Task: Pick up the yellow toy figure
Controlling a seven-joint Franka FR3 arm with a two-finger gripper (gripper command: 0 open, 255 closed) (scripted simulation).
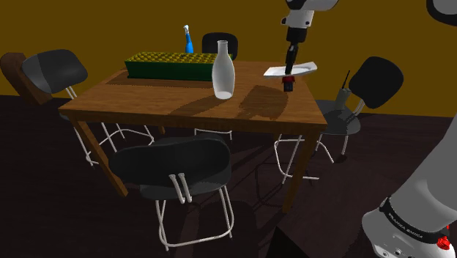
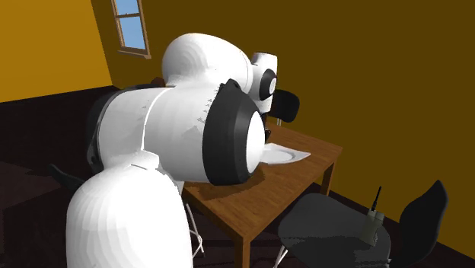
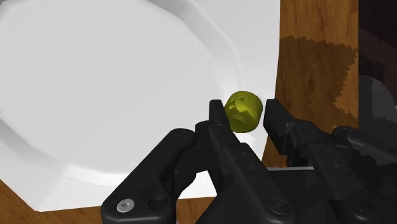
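Note:
The yellow toy figure (image 3: 243, 111), a small rounded yellow-green lump, sits between my two black fingertips, and both touch its sides. My gripper (image 3: 245, 114) is shut on it just over the rim of a white plate (image 3: 114, 83). In the shoulder view the gripper (image 1: 288, 83) points down at that plate (image 1: 304, 69), which lies near the far right corner of the wooden table (image 1: 161, 99). The toy's small red and dark body shows there just below the fingertips. In the second exterior view the plate (image 2: 285, 154) peeks out from behind my white arm.
A pale bottle (image 1: 223, 70) stands mid-table, with a long green crate (image 1: 168, 66) and a blue bottle (image 1: 188, 40) behind it. Black chairs (image 1: 172, 165) ring the table. One chair at the right (image 1: 375, 80) has a small grey object (image 1: 343, 91) on its seat.

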